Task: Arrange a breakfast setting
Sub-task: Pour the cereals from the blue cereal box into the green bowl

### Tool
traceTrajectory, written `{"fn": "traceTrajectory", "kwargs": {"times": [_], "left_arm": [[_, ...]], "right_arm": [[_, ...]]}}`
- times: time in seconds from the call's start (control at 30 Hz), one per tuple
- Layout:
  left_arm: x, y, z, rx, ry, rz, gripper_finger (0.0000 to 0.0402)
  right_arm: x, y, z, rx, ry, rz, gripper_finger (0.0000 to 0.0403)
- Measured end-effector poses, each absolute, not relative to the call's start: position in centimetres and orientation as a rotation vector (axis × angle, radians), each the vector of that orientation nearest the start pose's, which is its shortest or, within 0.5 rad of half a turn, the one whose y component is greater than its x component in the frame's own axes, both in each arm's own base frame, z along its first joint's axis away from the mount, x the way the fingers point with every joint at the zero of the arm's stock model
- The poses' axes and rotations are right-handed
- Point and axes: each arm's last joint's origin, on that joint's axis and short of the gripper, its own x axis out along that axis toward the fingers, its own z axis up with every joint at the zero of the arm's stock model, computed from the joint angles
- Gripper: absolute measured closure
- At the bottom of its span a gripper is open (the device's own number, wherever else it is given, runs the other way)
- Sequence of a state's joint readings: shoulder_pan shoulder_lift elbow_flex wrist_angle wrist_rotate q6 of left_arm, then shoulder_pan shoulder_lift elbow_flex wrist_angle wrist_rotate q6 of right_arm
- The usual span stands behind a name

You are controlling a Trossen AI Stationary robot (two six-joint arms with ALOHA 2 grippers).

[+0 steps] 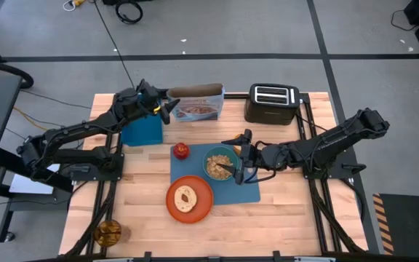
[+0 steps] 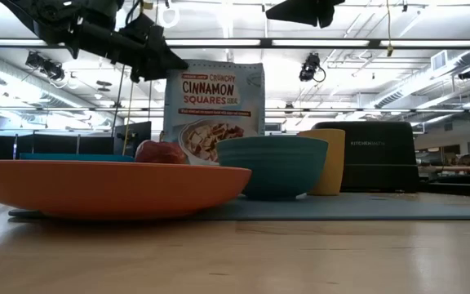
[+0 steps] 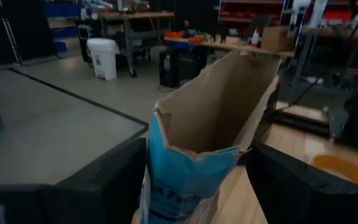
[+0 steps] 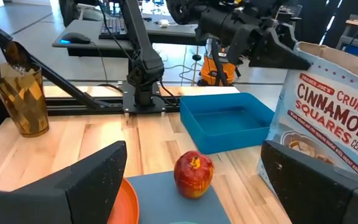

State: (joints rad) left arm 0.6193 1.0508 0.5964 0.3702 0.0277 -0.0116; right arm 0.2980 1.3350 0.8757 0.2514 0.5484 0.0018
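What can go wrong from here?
1. The left gripper is at the open top of the cereal bag, which stands upright; a push could tip it and spill cereal toward the blue bin or toaster.
2. The right gripper sits high above the teal bowl, already holding cereal, and the orange cup; a careless descent might knock either.

Grey concrete floor [image 1: 268, 29] with dark seams surrounds the wooden table [image 1: 297, 218]. Beyond the table, long ceiling lights [image 2: 357, 42], a white bin [image 3: 102, 57] and workbenches [image 3: 135, 15].
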Motion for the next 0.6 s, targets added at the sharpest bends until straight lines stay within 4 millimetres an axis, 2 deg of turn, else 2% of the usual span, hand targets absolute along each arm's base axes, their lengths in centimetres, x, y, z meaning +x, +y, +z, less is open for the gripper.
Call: {"fn": "traceTrajectory", "kwargs": {"times": [0.1,0.2,0.6], "left_arm": [[18.90,13.42,27.34,-0.034,0.052,0.594,0.0136],[19.01,13.49,27.16,-0.045,0.059,0.594,0.0164],[19.03,13.53,27.17,-0.144,0.023,0.614,0.0351]], "right_arm": [[28.67,7.10,28.62,-0.085,0.191,-0.253,0.0023],[28.68,7.06,28.61,-0.087,0.193,-0.254,0.0023],[28.68,7.07,28.62,-0.110,0.196,-0.247,0.0023]]}}
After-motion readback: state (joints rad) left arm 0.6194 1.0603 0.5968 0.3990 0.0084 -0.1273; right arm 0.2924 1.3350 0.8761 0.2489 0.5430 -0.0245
